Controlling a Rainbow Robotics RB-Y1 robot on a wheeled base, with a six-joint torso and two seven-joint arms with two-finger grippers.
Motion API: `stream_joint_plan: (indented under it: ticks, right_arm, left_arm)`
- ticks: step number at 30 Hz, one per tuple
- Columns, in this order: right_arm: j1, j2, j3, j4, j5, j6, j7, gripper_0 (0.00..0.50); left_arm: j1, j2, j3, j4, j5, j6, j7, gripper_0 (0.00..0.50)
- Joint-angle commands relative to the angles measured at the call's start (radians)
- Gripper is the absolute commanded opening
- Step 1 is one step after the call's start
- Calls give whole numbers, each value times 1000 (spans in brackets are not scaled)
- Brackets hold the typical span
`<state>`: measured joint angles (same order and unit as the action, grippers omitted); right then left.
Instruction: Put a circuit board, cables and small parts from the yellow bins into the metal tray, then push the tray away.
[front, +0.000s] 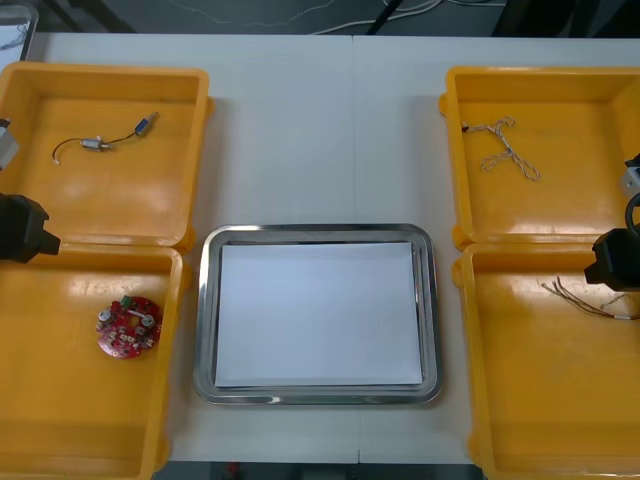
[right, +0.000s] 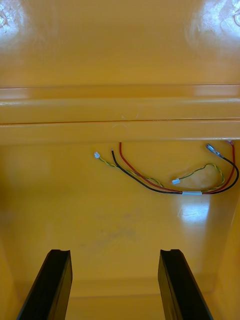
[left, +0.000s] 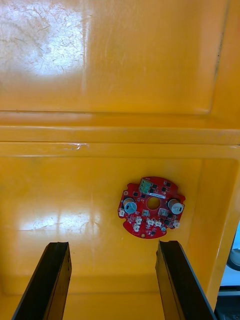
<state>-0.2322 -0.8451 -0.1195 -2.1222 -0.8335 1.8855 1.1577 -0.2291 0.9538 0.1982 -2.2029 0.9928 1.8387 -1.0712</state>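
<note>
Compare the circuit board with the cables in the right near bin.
The circuit board is a round disc; the cables are thin curved strands. The board is red; the cables are red, black and yellow. Both lie untouched: the board before the left gripper, the cables before the right gripper.

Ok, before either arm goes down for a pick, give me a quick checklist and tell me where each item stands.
1. Left gripper open: ok.
2. Right gripper open: ok.
3. Board lying flat, nothing on it: ok.
4. Board centred between the left gripper's fingers: not ok, it sits toward one finger.
5. Red and yellow cable loose ahead of the right gripper: ok.
6. Tray has room for parts: ok.
</note>
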Motion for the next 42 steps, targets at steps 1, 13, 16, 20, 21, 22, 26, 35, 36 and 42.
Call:
stream_joint_plan:
  ticks: [1,13,16,20,21,22,26,35,36,42]
  right_arm:
    - [13,8,-35,-31,8,-8,30,500]
    - [13,8,-35,-31,8,-8,30,500]
    - [22,21,-31,-28,8,-9,31,500]
    - [16,20,-32,-30,5,-13,42,500]
    - [14,18,-32,-30,5,-13,50,500]
    - [14,18,-32,-30,5,-16,57,500]
    - [14,18,-35,-27,28,-29,180,500]
    - [16,20,-63,54,17,-74,462,500]
    - [17,18,-66,71,16,-83,501,500]
    - [51,18,-88,131,5,-158,659,500]
  left_arm:
    - [21,43,30,-12,-8,-4,-50,500]
    - [54,10,21,-8,-5,2,-47,500]
    - [57,6,33,-9,-2,13,-46,500]
    - [50,6,50,-9,15,42,-46,500]
    - [50,10,50,-9,18,40,-47,500]
    - [50,10,50,-11,21,42,-46,500]
    - [51,17,56,-14,30,40,-52,500]
    - [151,31,92,-52,26,-87,-170,500]
    - [163,31,93,-58,23,-101,-176,500]
    - [218,31,81,-90,-28,-157,-191,500]
